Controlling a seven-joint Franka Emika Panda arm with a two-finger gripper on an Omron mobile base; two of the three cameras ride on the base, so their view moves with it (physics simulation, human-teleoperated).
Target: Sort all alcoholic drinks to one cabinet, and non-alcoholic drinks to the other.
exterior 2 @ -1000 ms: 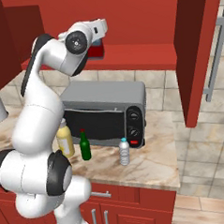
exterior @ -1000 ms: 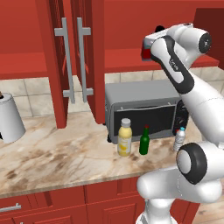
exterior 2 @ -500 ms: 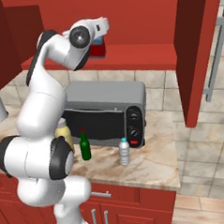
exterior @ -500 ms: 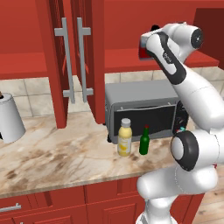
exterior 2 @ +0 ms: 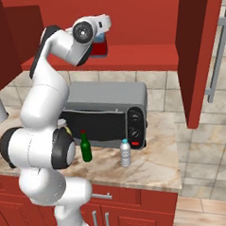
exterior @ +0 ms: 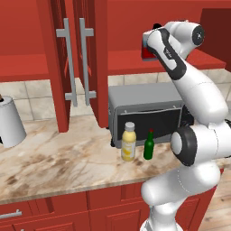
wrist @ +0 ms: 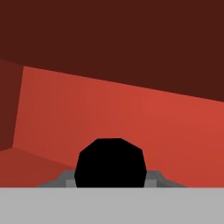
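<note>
My gripper (exterior: 150, 47) is shut on the squat red-and-blue bottle (exterior 2: 100, 45), held just above the red shelf (exterior: 124, 61) of the open wall cabinet over the microwave. In the hand view its black cap (wrist: 110, 162) sits between the grey fingers, facing the cabinet's red back wall. On the counter in front of the microwave stand the pale-yellow juice bottle (exterior: 128, 142) and the slim green bottle (exterior: 149, 145) with a red cap. The small clear water bottle (exterior 2: 125, 153) stands to the right of the green bottle (exterior 2: 85, 147).
A grey microwave (exterior 2: 110, 112) sits under the shelf. Open red doors with two silver bar handles (exterior: 74, 63) hang to the left, and another open door (exterior 2: 201, 52) to the right. A white canister (exterior: 9, 122) stands at the counter's far left.
The hand with the squat bottle has edged slightly deeper into the cabinet and the arm's upper links have swung. The bottles on the counter have not moved.
</note>
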